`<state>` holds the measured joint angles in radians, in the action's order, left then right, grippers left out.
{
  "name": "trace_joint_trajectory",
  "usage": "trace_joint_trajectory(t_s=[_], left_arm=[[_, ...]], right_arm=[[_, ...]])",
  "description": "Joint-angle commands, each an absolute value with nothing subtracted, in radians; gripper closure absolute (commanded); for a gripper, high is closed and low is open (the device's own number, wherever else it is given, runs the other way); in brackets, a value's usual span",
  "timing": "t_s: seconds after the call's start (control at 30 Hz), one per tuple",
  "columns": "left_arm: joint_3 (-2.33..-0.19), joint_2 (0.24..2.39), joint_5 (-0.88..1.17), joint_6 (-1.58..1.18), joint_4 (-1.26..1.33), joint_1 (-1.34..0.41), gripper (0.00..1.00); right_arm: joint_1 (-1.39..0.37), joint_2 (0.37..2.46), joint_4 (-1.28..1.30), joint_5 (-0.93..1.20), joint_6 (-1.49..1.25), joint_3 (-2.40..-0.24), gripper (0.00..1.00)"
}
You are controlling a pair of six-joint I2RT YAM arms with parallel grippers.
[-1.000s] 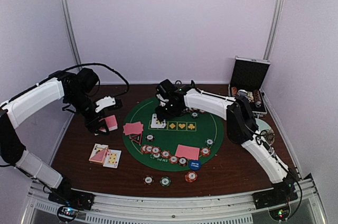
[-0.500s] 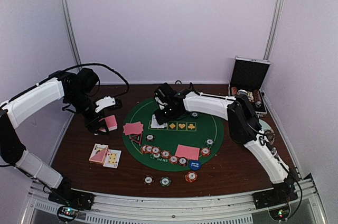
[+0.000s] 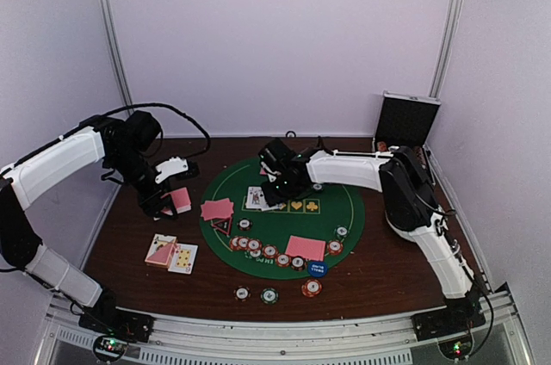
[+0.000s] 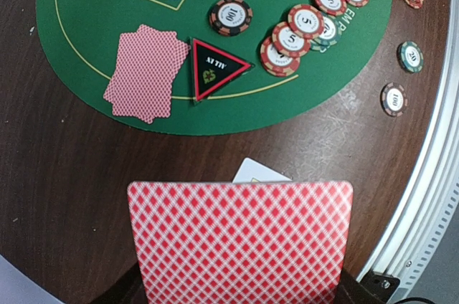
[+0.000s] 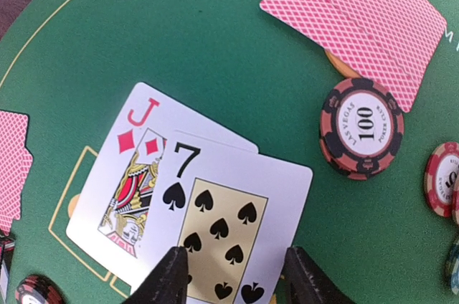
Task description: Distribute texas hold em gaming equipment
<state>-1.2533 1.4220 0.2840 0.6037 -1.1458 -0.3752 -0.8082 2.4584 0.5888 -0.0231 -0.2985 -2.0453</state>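
My left gripper (image 3: 175,199) is shut on a stack of red-backed cards (image 4: 240,239), held above the brown table left of the mat; its fingers are hidden behind the stack. My right gripper (image 5: 237,269) is open low over the green mat (image 3: 336,201). Its fingers (image 5: 172,279) straddle a face-up seven of spades (image 5: 222,225) lying over a jack of diamonds (image 5: 133,175). Both cards show in the top view (image 3: 256,199). Red-backed piles lie on the mat's left (image 4: 143,71) and its near side (image 3: 305,247). A row of chips (image 3: 258,249) and the blue dealer disc (image 3: 317,268) sit near the mat's front.
A black triangular marker (image 4: 214,67) lies beside the left pile. Face-up cards (image 3: 172,255) lie on the table at the front left. Three loose chips (image 3: 269,296) sit in front of the mat. The open case (image 3: 405,128) stands at the back right, with a plate (image 3: 433,213) near it.
My right gripper has shifted a little right and nearer over the two face-up cards. The left arm with its stack has not moved.
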Motion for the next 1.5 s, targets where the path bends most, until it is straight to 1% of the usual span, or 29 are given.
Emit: trace_joint_trajectory(t_s=[0.0,0.1,0.2,0.43,0.47,0.53,0.6,0.7,0.77,0.83,0.93,1.0,1.33,1.47], left_arm=[[-1.270,1.409,0.287,0.607,-1.126,-0.379,1.00],[-1.269,1.409,0.289,0.608,-1.126,-0.380,1.00],[-1.270,1.410,0.290,0.609,-1.126,-0.380,1.00],[-1.272,1.409,0.291,0.611,-1.126,-0.379,1.00],[-1.273,1.408,0.291,0.610,-1.127,-0.379,1.00],[-1.275,1.409,0.293,0.612,-1.126,-0.379,1.00],[-1.277,1.408,0.298,0.614,-1.126,-0.380,1.00],[-1.282,1.412,0.307,0.615,-1.126,-0.380,1.00],[-1.282,1.413,0.314,0.616,-1.126,-0.380,1.00],[-1.282,1.413,0.319,0.620,-1.126,-0.379,1.00],[-1.285,1.411,0.327,0.621,-1.126,-0.380,1.00],[-1.288,1.411,0.333,0.620,-1.126,-0.380,1.00],[-1.300,1.431,0.364,0.624,-1.126,-0.383,1.00],[-1.296,1.430,0.351,0.642,-1.126,-0.397,1.00]], right_arm=[[-0.810,2.417,0.626,-0.015,-0.355,-1.971,0.54],[-0.818,2.390,0.593,-0.010,-0.388,-1.915,0.59],[-0.826,2.370,0.561,-0.004,-0.428,-1.869,0.62],[-0.823,2.305,0.533,-0.003,-0.493,-1.859,0.60],[-0.818,2.288,0.531,-0.003,-0.502,-1.863,0.58],[-0.812,2.245,0.512,0.032,-0.519,-1.860,0.51],[-0.807,2.200,0.484,0.072,-0.542,-1.848,0.41],[-0.803,2.148,0.419,0.224,-0.598,-1.832,0.24],[-0.801,2.133,0.369,0.358,-0.655,-1.822,0.18],[-0.801,2.128,0.299,0.493,-0.725,-1.803,0.15],[-0.803,2.122,0.179,0.652,-0.836,-1.754,0.12],[-0.810,2.113,0.085,0.716,-0.904,-1.711,0.11],[-0.874,2.161,-0.074,0.844,-1.050,-1.706,0.08],[-0.902,2.191,-0.066,0.868,-1.054,-1.743,0.07]])
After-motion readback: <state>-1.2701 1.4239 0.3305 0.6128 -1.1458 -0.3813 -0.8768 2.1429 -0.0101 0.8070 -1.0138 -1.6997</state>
